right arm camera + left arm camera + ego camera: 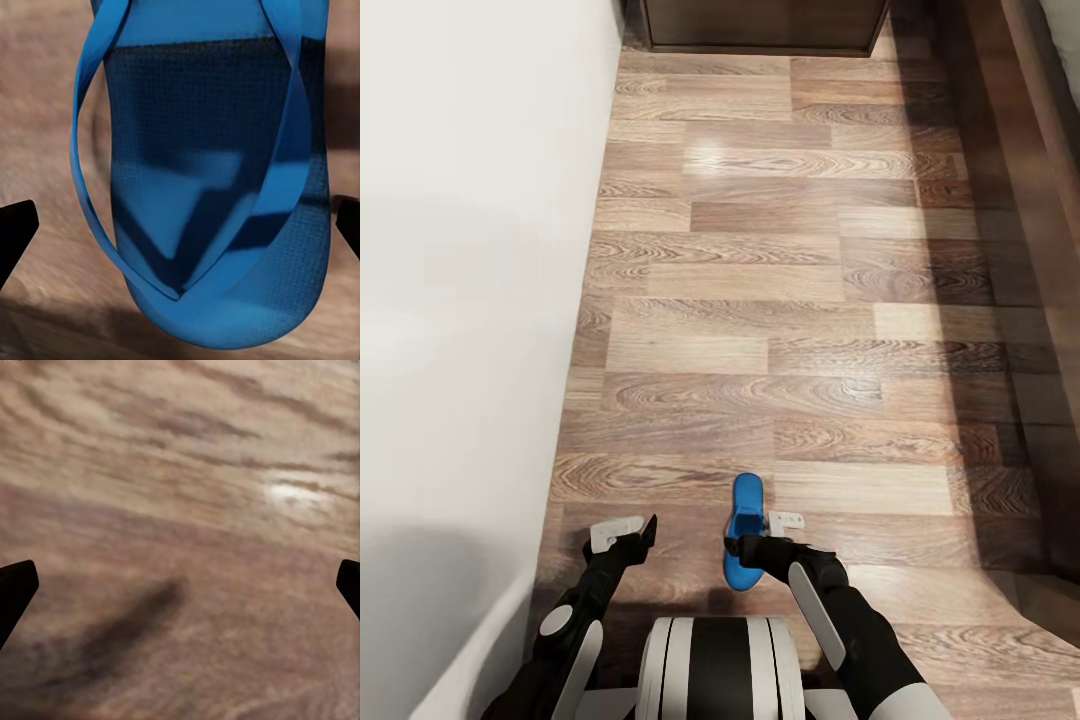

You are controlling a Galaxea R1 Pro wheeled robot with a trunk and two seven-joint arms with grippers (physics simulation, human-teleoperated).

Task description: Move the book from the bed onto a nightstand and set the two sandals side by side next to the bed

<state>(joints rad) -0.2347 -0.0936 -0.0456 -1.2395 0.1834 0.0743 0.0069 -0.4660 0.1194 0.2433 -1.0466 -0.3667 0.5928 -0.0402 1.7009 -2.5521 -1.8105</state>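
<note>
One bright blue sandal [743, 520] lies on the wood-plank floor just ahead of my base, its toe end toward me. My right gripper [760, 535] hangs right over it, open. In the right wrist view the sandal [217, 187] with its thong straps spreads between the two dark fingertips [16, 229], which stand wide apart on either side. My left gripper [632, 532] is open over bare floor to the sandal's left, with nothing between its fingers [15, 585]. The book and the second sandal are out of view.
A white wall [470, 300] runs along the left. The bed's dark-brown base [1040, 200] runs along the right, casting a shadow on the floor. A dark nightstand [760, 25] closes the far end of this floor strip [760, 300].
</note>
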